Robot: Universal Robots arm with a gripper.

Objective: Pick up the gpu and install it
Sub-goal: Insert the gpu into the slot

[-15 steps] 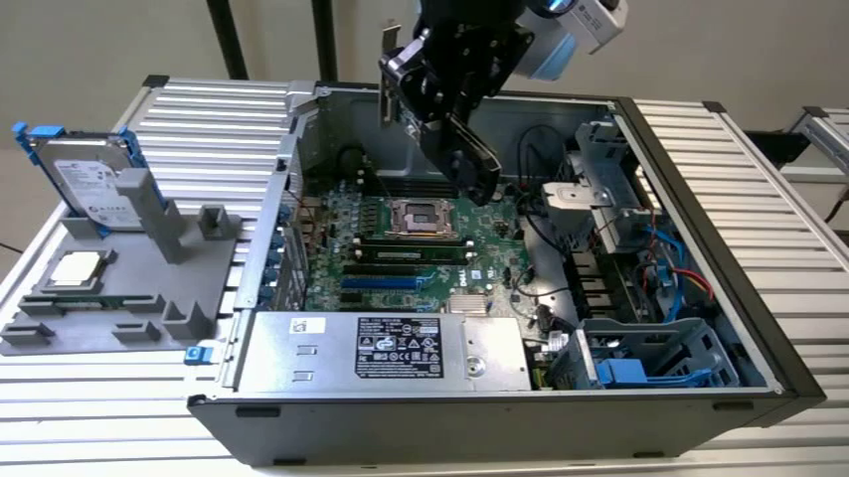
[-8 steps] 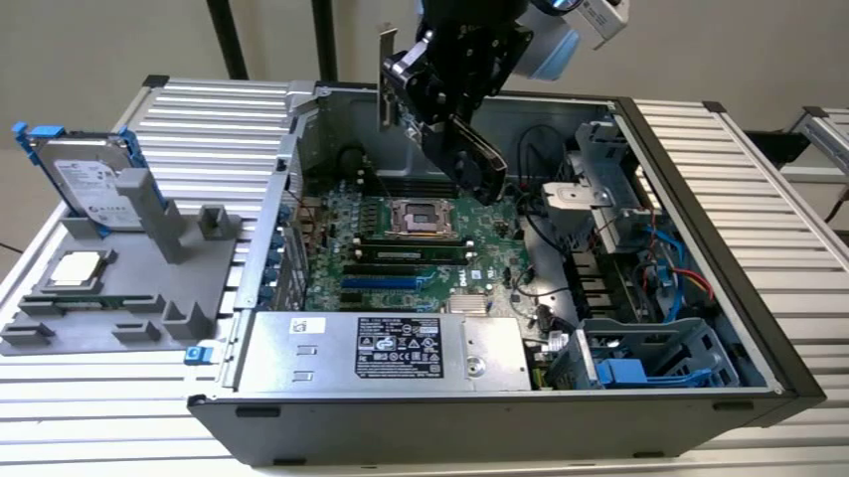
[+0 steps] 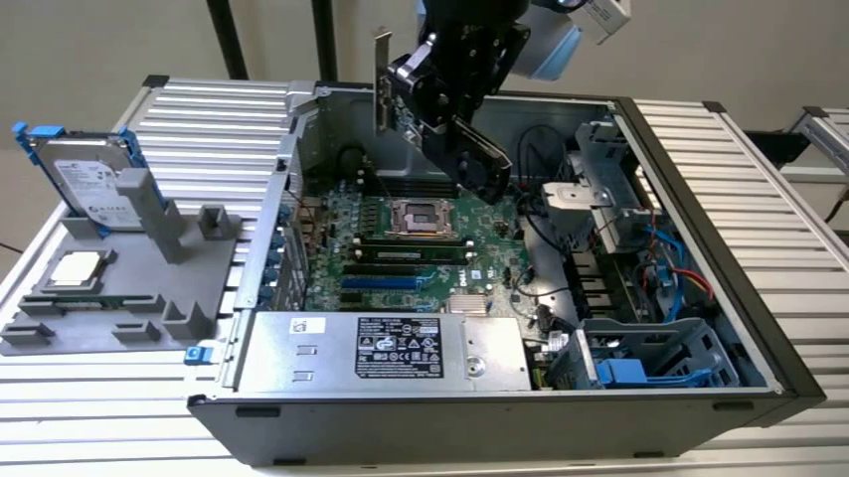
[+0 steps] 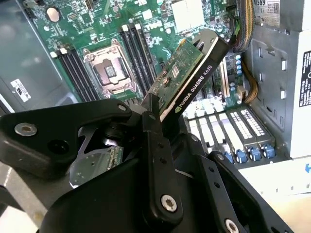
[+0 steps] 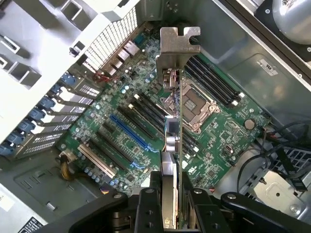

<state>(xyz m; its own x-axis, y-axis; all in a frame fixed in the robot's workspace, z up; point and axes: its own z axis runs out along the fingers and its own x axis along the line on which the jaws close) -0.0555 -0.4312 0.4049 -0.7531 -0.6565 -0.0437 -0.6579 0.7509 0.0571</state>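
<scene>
Gpu point(image 3: 384, 89) hangs in the air over the open computer case point(image 3: 690, 169), clamped in the pincer point(image 5: 171, 199), which presses on the card's two flat faces.

Reading the exterior view from nine o'clock across to three o'clock, a grey fixture point(image 3: 80, 333) comes first, lying on the ribbed metal counter point(image 3: 199, 109). It carries a hard drive point(image 3: 90, 184) in a blue frame at its twelve o'clock end and a square CPU chip point(image 3: 78, 268) nearer six.

Beside it, the case lies on its side with the cover off and the motherboard point(image 3: 398, 253) facing up. The card is held above the board's twelve o'clock half, roughly over the processor socket point(image 3: 422, 217). It is tilted rather than level, with its silver bracket point(image 5: 176, 41) toward eleven o'clock of the arm's black head.

In the first wrist view the long expansion slots, among them a blue slot point(image 5: 129, 133), lie bare beneath the card and well apart from it. The power supply point(image 3: 385, 348) fills the case's six o'clock edge, and a drive cage point(image 3: 663, 358) sits near four o'clock.

By my reading, the pick-up is done, since the gpu is off the fixture and carried over the case. The install is not: no edge of the card touches a slot, and the bracket is nowhere near the case's rear openings. I would put the task at about its midpoint.
</scene>
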